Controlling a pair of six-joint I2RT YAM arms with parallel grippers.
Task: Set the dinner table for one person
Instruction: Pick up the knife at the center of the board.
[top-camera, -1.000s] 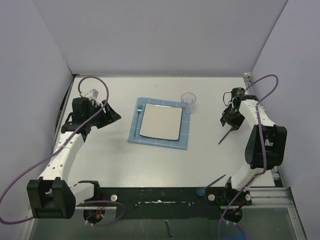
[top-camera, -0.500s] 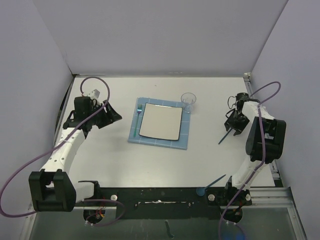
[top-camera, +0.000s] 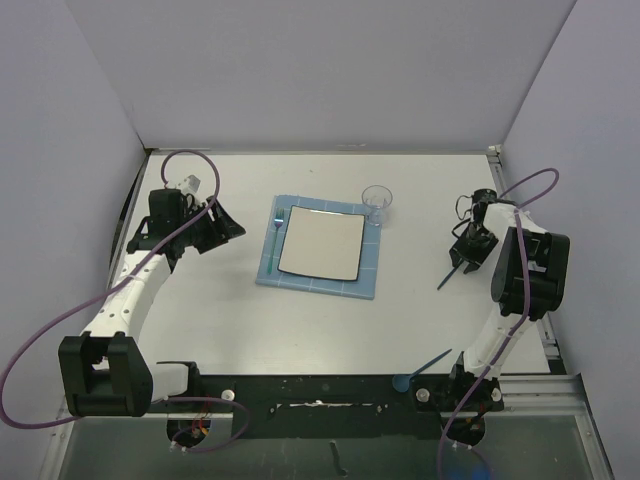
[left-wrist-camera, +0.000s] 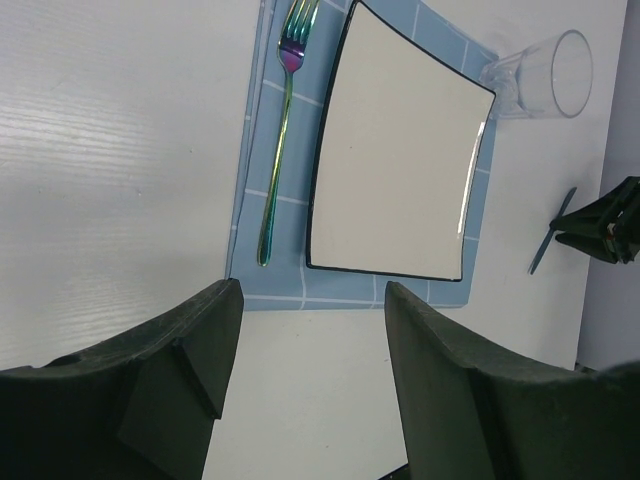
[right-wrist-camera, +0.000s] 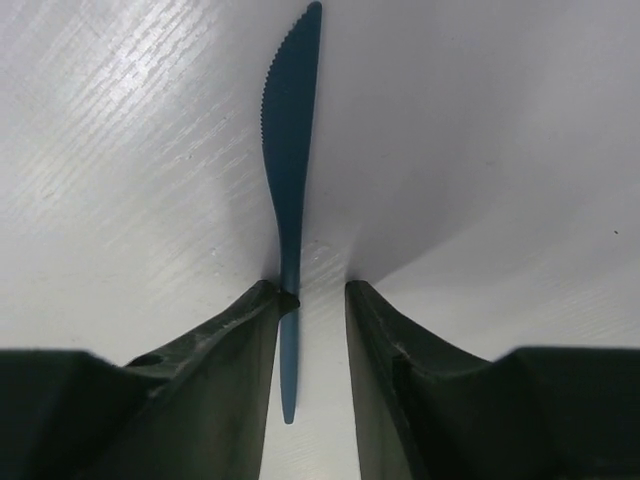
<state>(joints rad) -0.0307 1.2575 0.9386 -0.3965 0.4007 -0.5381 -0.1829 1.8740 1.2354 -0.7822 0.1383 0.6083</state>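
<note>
Right pincer (right-wrist-camera: 312, 290) lower, narrower around knife (right-wrist-camera: 290, 130)

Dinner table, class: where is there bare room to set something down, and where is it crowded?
Free: the wide strip of dinner table between the placemat and its near edge; the gap between glass and knife; the far band behind the placemat. Crowded: the placemat, with plate and fork, and the right gripper astride the knife.

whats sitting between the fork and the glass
The square white plate, on the blue placemat: fork along one side, glass off its corner. Clearest in the left wrist view.
</note>
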